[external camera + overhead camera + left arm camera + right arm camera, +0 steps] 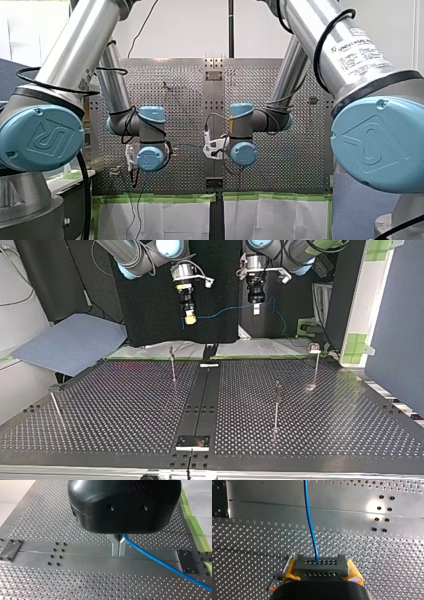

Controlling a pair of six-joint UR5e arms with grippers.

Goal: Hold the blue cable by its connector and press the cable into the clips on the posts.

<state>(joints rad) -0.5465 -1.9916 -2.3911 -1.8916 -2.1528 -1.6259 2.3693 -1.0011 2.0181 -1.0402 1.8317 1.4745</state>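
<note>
Grasp done: right end effector (190,317) clamping dark grey perforated connector (321,566); left end effector (118,547) pinching thin blue cable (160,562). Cable hanging clear of slim metal posts (173,365); all clipping remaining.

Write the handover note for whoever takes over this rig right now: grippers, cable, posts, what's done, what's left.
right gripper: shut on the connector.
left gripper: shut on the blue cable, further along it.
Cable: hangs in the air between the two grippers, above the table, touching no post.
posts: upright on the table; none holds the cable.
Done: the cable is gripped at both points.
Left: lower it and press it into each clip.
</note>
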